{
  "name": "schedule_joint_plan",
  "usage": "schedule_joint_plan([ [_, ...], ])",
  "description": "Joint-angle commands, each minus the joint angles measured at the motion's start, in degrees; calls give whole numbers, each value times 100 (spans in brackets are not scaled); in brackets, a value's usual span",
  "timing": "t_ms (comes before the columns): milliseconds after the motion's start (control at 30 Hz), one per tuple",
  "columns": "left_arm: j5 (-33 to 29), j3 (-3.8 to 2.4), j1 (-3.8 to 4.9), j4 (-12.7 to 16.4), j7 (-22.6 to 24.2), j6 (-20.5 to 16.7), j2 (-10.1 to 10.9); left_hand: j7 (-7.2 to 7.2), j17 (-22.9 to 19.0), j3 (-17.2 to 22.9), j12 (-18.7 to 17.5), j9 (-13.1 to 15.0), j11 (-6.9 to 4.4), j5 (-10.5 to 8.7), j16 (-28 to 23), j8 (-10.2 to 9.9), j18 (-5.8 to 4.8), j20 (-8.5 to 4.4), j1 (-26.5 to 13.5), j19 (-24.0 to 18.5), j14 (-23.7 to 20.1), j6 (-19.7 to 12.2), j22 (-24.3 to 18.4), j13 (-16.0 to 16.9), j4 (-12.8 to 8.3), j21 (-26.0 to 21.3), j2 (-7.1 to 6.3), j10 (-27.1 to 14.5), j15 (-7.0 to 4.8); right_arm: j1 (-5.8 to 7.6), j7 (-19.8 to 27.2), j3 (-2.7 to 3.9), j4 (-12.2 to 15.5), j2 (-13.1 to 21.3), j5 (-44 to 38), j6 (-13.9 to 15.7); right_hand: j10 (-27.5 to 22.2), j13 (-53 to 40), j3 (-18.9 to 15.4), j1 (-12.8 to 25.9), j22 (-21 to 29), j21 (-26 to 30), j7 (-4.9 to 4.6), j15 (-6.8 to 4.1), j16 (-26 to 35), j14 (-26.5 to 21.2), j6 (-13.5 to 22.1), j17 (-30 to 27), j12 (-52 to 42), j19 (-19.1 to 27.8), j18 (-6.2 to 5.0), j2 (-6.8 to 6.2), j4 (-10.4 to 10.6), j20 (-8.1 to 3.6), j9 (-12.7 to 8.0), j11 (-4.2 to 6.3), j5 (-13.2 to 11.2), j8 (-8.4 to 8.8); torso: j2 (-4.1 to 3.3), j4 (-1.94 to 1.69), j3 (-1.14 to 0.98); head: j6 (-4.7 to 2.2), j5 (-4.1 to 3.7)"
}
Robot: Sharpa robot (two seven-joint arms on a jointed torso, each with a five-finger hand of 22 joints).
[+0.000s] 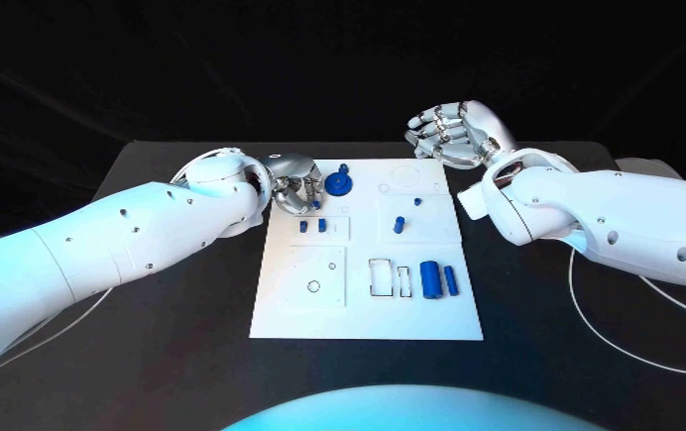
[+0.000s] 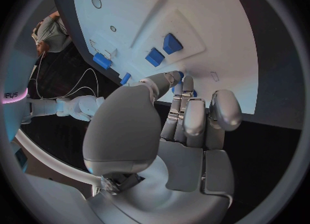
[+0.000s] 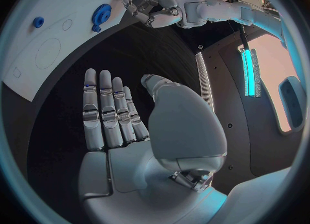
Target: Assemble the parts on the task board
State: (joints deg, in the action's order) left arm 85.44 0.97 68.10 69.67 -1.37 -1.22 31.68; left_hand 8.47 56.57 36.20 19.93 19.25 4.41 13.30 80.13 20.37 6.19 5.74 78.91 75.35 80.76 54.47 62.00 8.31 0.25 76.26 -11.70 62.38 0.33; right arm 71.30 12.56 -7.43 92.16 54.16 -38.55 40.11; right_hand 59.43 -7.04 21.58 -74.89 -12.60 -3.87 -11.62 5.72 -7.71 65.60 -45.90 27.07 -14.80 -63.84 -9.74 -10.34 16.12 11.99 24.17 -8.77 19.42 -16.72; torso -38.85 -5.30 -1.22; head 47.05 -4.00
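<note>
White and flat, the board [image 1: 369, 297] lies mid-table with most parts still loose on it, so I judge the assembly to be at an early stage.

The left hand [image 1: 293, 189] is the one at work. It hangs over the board's far left corner with its fingers [image 2: 184, 111] curled down toward the surface, the tips close to a small blue piece. Whether they pinch anything I cannot tell; the fingertips hide the contact.

The right hand [image 1: 455, 134] is raised beyond the board's far right corner, well off the surface, fingers partly curled, holding nothing.

Of the parts, the gear [image 1: 339, 184] is one of the largest, sitting just beside the left hand near the far edge. Two cylinders [image 1: 437, 279] lie side by side near the board's right edge, next to rectangular slots. Two small blocks [image 1: 314, 224] lie just nearer than the left hand, and a peg [image 1: 400, 221] lies toward the middle.

The next move probably calls for the left fingertips to secure a small piece and carry it to its matching recess, lowering it squarely.
</note>
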Motion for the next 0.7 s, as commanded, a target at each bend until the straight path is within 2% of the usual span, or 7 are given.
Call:
schedule_joint_plan([
  [33, -34, 5, -1, -6, 19, 125, -20, -19, -7, -16, -31, 3, 16, -21, -38, -36, -24, -12, -60, -14, -25, 41, -4, -7, 17, -19, -13, 41, 1, 0, 54, 1, 7, -5, -46, -71, 12, 25, -17, -33, 28, 8, -125, 12, 40, -16, 13, -16, 16, 42, -80, 24, -19, 0, -12, -19, 25, 8, 0, -4, 0, -2, -7],
  [433, -34, 15, -4, -66, -17, 157, -55, -5, -33, -25, -91, -10, 28, -25, -51, -78, -12, -13, -73, -57, -45, 4, -73, -20, 9, -62, -24, 23, 4, 0, 54, 1, 6, -3, -46, -73, 12, 25, -17, -33, 28, 8, -125, 12, 40, -16, 13, -16, 16, 42, -80, 24, -19, 0, -12, -19, 25, 8, -3, 2, 1, 7, -13],
  [700, -43, 22, -11, -82, -23, 100, -63, 91, -66, -13, -280, -83, 115, -16, -54, -273, 2, 41, -107, -118, -84, -215, -168, -61, -5, -127, -60, -92, 73, 0, 56, 1, 3, -3, -46, -76, 12, 33, -17, -36, 36, 7, -125, 12, 43, -15, 14, -20, 15, 42, -80, 23, -20, 0, -14, -19, 25, 8, 0, -4, -2, 9, -21],
])
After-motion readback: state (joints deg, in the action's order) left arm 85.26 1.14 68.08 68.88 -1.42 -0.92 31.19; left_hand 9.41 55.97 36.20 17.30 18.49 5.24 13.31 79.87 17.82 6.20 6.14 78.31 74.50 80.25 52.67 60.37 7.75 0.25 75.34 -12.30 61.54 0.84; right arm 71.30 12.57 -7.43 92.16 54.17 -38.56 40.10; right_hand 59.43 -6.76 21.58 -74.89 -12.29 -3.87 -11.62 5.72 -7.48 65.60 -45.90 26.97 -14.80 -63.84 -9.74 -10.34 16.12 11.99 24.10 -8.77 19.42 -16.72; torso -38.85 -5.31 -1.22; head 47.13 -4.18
